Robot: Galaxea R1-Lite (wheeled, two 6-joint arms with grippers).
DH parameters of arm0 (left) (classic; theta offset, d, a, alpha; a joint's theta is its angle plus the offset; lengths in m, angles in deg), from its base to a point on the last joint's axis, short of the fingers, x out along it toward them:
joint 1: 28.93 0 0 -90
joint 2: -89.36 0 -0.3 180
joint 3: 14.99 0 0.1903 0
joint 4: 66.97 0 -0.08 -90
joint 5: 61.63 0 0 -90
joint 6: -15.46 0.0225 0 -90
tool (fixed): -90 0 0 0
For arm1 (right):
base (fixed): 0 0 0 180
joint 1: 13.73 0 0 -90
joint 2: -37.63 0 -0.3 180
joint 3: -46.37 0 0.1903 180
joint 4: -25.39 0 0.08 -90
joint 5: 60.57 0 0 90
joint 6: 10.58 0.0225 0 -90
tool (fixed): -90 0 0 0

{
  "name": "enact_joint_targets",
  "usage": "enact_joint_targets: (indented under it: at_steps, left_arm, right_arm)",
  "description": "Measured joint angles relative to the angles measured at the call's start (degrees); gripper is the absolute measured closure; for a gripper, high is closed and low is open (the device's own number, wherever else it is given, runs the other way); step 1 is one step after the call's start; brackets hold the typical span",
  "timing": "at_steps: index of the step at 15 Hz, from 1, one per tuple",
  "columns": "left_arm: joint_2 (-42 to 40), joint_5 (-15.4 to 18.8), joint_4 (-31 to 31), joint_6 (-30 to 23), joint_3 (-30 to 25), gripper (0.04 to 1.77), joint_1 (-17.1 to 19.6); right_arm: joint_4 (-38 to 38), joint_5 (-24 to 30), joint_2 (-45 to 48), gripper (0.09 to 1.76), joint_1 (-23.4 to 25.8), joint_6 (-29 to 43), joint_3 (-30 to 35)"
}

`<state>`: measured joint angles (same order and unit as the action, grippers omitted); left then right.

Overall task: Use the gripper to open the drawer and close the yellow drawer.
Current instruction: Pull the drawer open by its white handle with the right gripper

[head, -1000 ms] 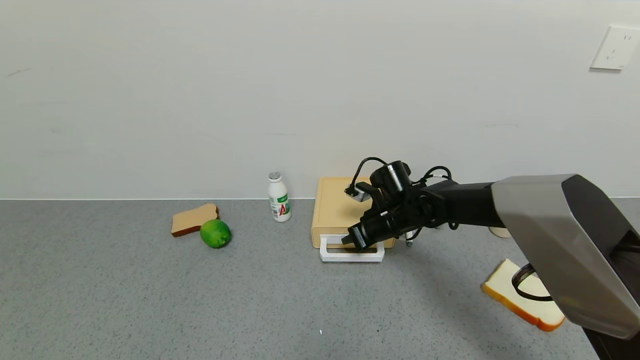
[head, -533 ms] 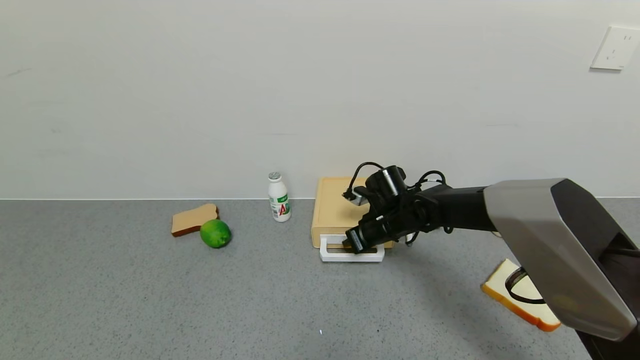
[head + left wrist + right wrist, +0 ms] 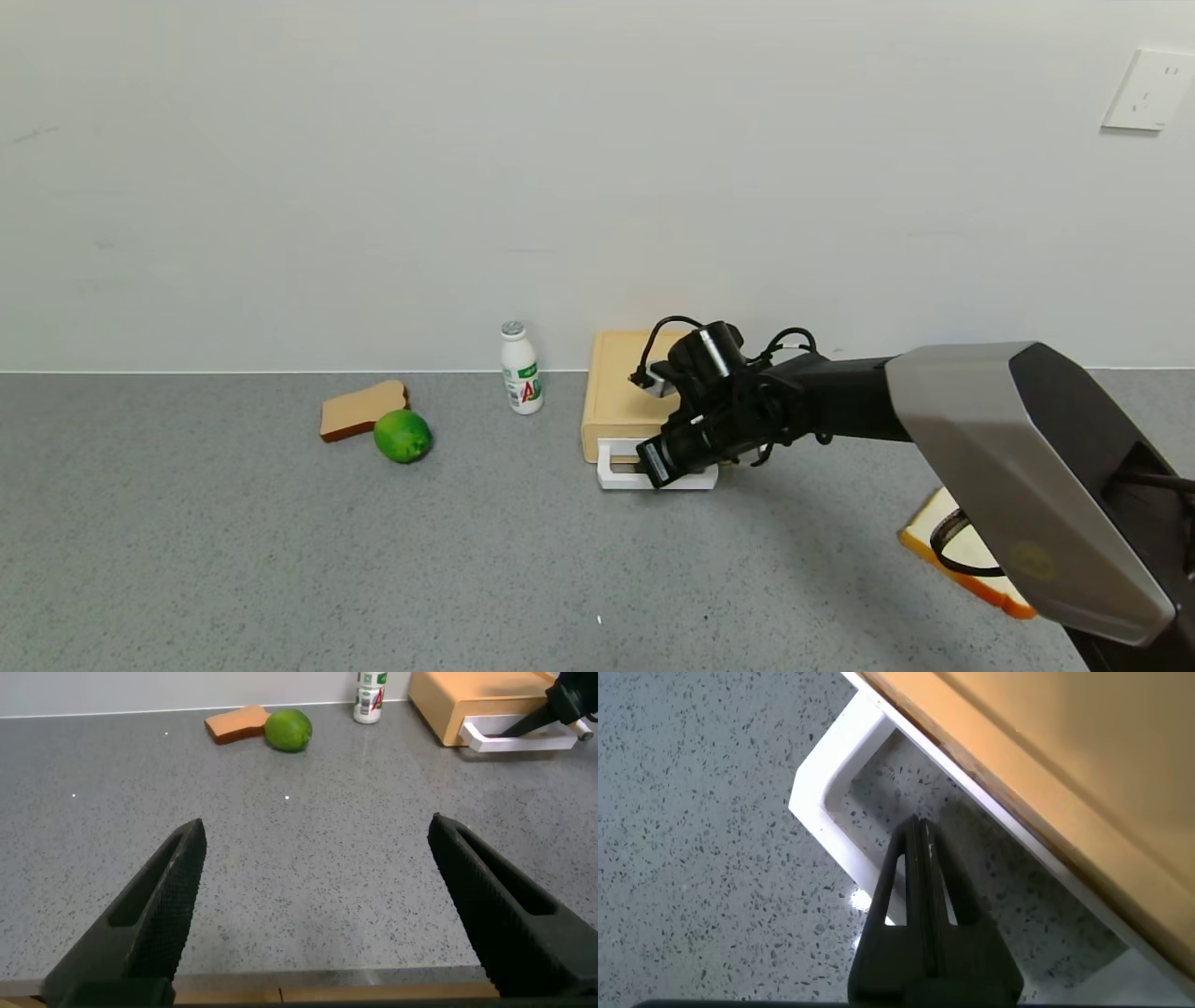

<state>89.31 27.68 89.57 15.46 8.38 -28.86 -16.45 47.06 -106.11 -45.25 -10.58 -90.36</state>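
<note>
One drawer, one bottle, one lime, two bread slices.

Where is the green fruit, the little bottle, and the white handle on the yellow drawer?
green fruit (image 3: 402, 436), head view, middle of its round skin.
little bottle (image 3: 521, 371), head view, on its white body.
white handle (image 3: 618, 482), head view, on its front bar.

A: Right arm status?
B: Extended forward and leftward, right gripper angled down, fingers pressed together.
A: Left arm?
B: Parked low; left gripper level, fingers spread wide.
</note>
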Motion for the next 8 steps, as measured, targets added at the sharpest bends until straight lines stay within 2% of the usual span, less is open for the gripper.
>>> enact_joint_targets:
  at_steps: [8]
  left_arm:
    - [0.0,0.02,0.0,0.0,0.0,0.09,0.0]
  right_arm:
    - [-7.68,0.07,1.62,1.73,-1.49,-0.02,0.32]
